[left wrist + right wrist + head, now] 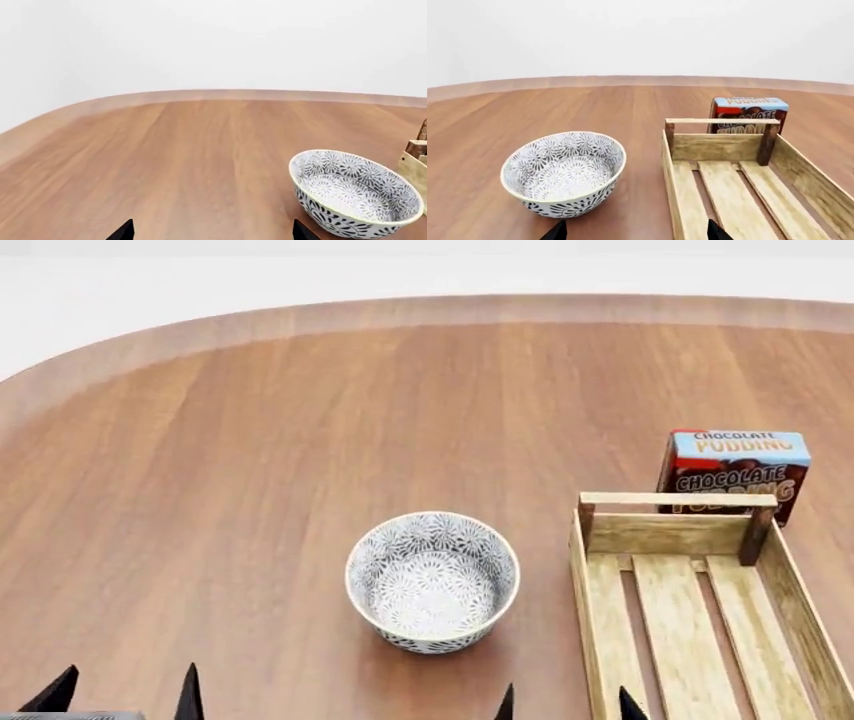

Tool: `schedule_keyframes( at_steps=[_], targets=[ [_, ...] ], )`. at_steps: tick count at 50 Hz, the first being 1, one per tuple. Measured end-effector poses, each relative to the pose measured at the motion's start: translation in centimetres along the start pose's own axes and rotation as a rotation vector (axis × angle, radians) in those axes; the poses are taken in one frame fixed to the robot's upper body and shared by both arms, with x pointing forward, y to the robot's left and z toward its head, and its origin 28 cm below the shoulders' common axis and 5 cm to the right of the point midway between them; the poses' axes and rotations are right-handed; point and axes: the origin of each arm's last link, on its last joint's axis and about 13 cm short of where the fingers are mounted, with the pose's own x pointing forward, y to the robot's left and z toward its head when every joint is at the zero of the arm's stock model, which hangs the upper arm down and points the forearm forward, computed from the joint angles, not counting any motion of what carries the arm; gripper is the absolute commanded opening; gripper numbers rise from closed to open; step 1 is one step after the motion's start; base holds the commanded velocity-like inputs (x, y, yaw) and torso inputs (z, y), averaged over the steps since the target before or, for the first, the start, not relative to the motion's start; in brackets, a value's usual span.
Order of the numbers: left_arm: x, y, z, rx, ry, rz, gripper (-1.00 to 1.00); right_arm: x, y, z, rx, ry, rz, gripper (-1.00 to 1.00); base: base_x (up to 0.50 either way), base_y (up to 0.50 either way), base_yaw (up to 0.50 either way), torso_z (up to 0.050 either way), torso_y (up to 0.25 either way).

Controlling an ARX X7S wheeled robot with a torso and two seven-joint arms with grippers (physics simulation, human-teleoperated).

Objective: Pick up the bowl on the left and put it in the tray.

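Observation:
The bowl (431, 581), white with a dense grey-blue floral pattern, stands upright on the wooden table, just left of the tray (589, 590), a long light-wood crate with a slatted bottom. Both show again in the right wrist view, the bowl (564, 172) beside the tray (672, 170). In the left wrist view the bowl (353, 192) sits off to one side, beyond the fingertips. My left gripper (123, 692) is open at the near left edge, well short of the bowl. My right gripper (563, 705) is open, its tips straddling the tray's near left wall.
A chocolate pudding box (733, 472) stands just behind the tray's far end. The rounded table edge (160, 335) curves along the back and left.

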Motion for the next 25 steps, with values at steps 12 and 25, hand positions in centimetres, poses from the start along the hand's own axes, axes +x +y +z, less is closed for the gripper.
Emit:
schedule_keyframes(
  at_steps=[12, 25],
  targets=[
    [0.9, 0.0, 7.9, -0.085, 0.015, -0.066, 1.0, 0.5, -0.8, 8.0, 0.002, 0.001, 0.017, 1.0, 0.0, 0.0, 0.0, 0.0, 0.0],
    [0.6, 0.1, 14.3, -0.167, -0.021, -0.184, 1.0, -0.4, -1.4, 14.9, -0.01, -0.063, 0.028, 1.0, 0.0, 0.0, 0.0, 0.045, 0.0]
  ],
)
